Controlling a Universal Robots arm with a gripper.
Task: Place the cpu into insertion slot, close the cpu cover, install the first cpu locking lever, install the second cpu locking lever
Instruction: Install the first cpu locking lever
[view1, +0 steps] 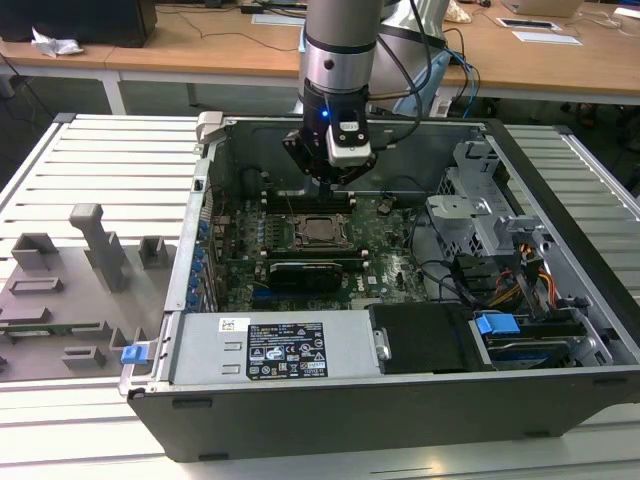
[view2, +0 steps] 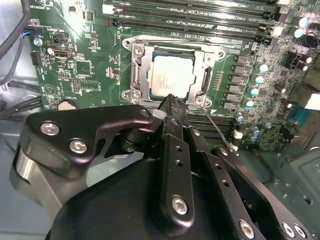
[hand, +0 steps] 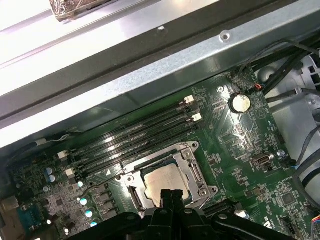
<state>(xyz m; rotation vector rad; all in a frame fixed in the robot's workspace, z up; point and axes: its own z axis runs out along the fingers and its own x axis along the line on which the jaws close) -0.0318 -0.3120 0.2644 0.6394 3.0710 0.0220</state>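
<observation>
Far off to the exterior view's left of my tool, a grey fixture tray with upright holders lies on the slatted metal surface, outside the open computer case. Nearer, low at the case's front corner and still on that side of my tool, there is a small blue tab. Next to it is the grey power supply with its label.

My tool hangs inside the case over the green motherboard, with the long memory slots right under its tip. Both wrist views show my fingers together, tips side by side, and I see nothing between them.

The cpu sits flat in the insertion slot, just ahead of my tool tip and apart from it, with its pale metal top facing up. The cpu cover lies down around the chip, which shows through its central opening. From the socket corner closest to my tool, a thin metal locking lever slants away across the board. I cannot tell how far it is raised. A long black card lies beyond the socket from my tool, toward the front of the case.

To the exterior view's right of my tool stands a silvery drive cage. Lower down on that side are a tangle of cables and a blue latch.
</observation>
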